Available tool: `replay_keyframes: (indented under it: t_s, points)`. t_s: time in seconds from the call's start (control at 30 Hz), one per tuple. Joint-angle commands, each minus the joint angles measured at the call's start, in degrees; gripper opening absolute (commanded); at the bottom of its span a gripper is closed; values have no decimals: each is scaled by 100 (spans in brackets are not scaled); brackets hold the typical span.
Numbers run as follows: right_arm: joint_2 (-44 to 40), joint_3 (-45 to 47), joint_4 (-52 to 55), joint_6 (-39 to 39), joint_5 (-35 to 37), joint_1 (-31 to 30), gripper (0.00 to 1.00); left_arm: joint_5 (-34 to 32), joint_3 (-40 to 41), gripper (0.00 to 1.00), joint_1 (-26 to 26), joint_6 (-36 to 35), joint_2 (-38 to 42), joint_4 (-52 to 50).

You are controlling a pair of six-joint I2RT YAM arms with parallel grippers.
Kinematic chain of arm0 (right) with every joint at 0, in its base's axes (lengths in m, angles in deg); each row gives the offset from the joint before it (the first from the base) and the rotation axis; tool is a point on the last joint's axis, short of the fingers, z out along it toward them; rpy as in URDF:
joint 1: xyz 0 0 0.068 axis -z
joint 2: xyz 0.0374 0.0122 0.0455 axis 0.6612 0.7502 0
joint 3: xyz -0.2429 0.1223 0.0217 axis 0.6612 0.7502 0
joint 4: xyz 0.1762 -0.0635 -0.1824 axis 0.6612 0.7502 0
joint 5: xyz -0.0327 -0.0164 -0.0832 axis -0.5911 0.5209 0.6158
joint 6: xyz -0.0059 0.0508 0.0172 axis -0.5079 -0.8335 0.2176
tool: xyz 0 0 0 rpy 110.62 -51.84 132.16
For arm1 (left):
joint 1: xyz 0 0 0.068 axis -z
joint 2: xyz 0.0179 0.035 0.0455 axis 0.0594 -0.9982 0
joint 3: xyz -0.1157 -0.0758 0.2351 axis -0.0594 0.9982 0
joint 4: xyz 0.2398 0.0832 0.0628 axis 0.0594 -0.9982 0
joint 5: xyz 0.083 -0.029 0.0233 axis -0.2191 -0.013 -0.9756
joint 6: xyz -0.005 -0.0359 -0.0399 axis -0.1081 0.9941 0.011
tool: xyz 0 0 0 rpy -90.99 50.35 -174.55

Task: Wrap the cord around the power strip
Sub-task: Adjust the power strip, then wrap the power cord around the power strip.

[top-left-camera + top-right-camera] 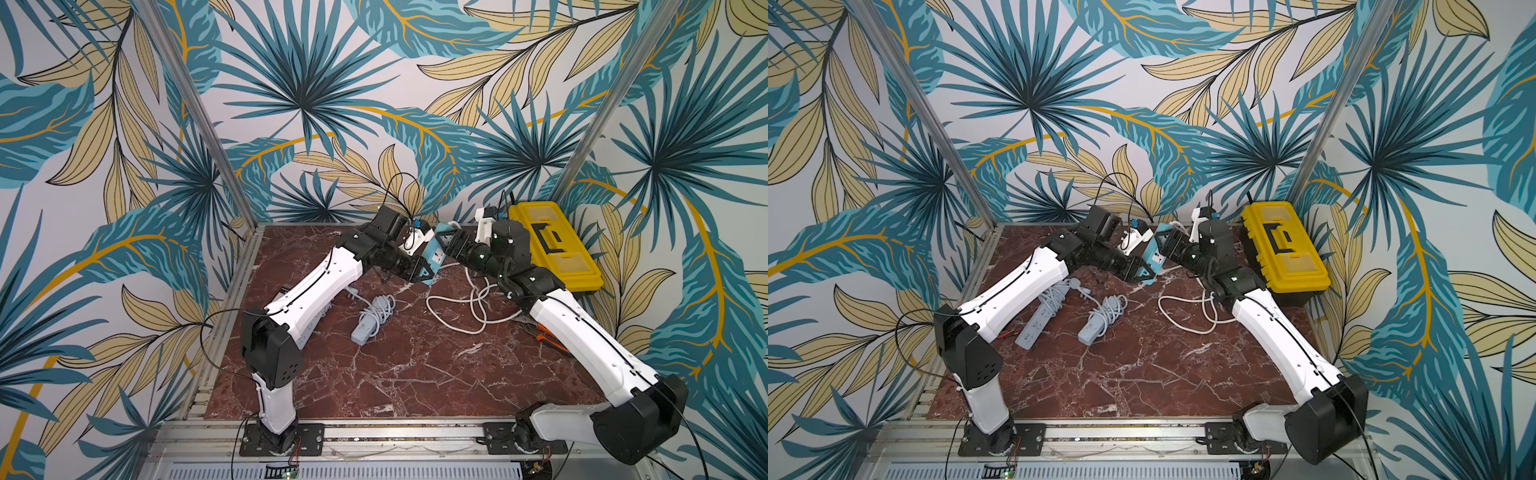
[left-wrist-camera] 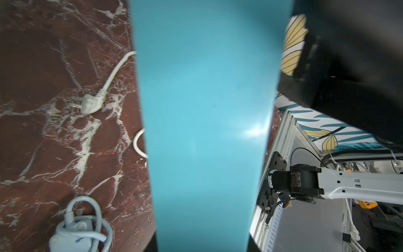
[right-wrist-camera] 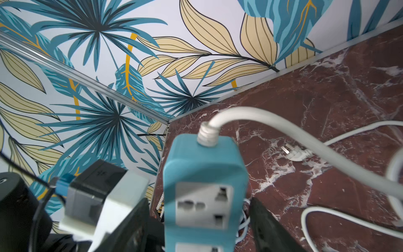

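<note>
Nearest on the desk (image 1: 415, 374) lay a grey strip (image 1: 368, 324) with its lead already bundled round it (not, I judged, the one in hand). Beyond it, right of centre, the white cord (image 3: 237, 113) sprawled in loose loops, its plug (image 2: 90, 105) flat on the marble. Farther back, at centre, the teal power strip (image 1: 435, 257) hung clear of the desk, tilted. The left end effector (image 1: 426, 272) was pinching its lower, nearer end. The right end effector (image 3: 198, 201) stood spread, its fingers either side of the strip's body with gaps showing, gripping nothing. At the far, upper end the cord left the strip and arched down to the right. No turn lay round the teal body, so winding looked barely begun. The next move likely called for the right end effector to take the cord close to its exit and carry it round the body while the left held firm.
</note>
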Motion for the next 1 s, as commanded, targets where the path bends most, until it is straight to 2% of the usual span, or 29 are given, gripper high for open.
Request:
replay_keyframes:
  t_s: [0.0,0.1,0.17,0.27,0.4,0.5,0.6,0.67,0.73,0.8,0.87,0.97]
  points:
    - [-433,18,834,1367,357,296,80,-127,-273,3,-161,-29,233,162]
    - [-677,637,1060,2521,1435,487,87,-73,-341,2,-163,-64,348,160]
    - [-724,1158,836,3157,1839,506,89,-57,-424,2,-139,-58,453,163]
    - [-636,1754,85,3552,1631,500,88,-76,-529,3,-69,-23,580,156]
    - [-303,2326,-1663,3756,1176,480,87,108,-659,3,-31,152,650,163]
    - [326,2241,-2569,4034,1465,471,85,131,-713,3,-16,240,712,163]
    - [1055,1974,-3158,4373,2128,471,79,233,-745,3,-29,336,762,164]
    - [1414,1754,-3382,4519,2521,473,74,362,-743,2,-69,433,784,162]
    - [1643,1606,-3541,4747,2625,471,67,427,-722,2,-129,512,789,156]
    - [1719,1575,-3586,4930,2403,471,51,475,-687,2,-223,589,794,164]
    - [1622,1629,-3461,5016,2175,426,30,501,-651,2,-355,630,785,159]
    - [1276,1852,-3088,5182,1744,293,15,599,-676,2,-510,630,694,168]
